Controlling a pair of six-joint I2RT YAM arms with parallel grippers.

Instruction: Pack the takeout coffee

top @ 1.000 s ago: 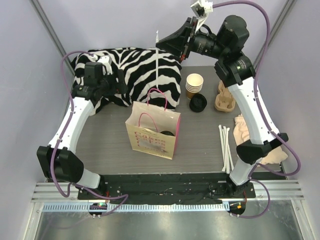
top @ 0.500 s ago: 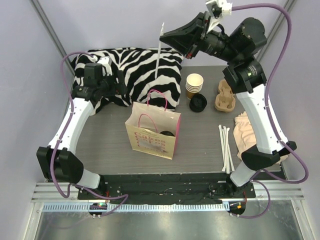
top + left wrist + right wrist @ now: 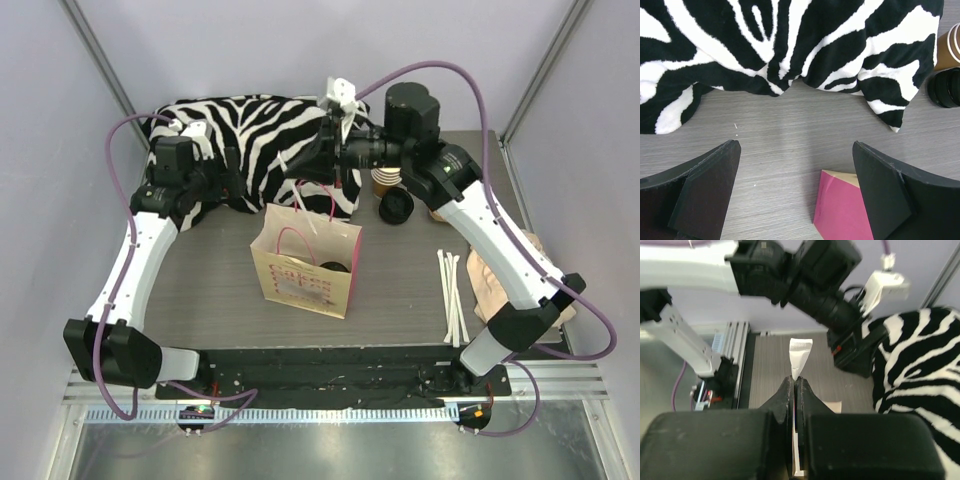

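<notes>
The takeout coffee shows only as a round black lid (image 3: 334,267) inside the open paper bag (image 3: 300,270) at the table's middle. My right gripper (image 3: 299,172) is shut on a white wrapped straw (image 3: 305,205) that slants down toward the bag's opening and pink handles. In the right wrist view the pads (image 3: 788,392) pinch the straw (image 3: 800,351), whose end sticks out past the tips. My left gripper (image 3: 216,180) hangs open and empty left of the bag, over the zebra cloth's edge. Its wrist view shows the bag's pink corner (image 3: 844,207) between its fingers (image 3: 705,192).
A zebra-striped cloth (image 3: 270,125) lies across the back left. A stack of lidless paper cups (image 3: 384,181) and loose black lids (image 3: 396,206) sit behind the bag to the right. White straws (image 3: 452,295) and beige napkins (image 3: 488,280) lie at the right edge.
My right arm has swung down and left from high at the back to just above the bag, carrying the straw. My left gripper has shifted slightly left and toward the front.
</notes>
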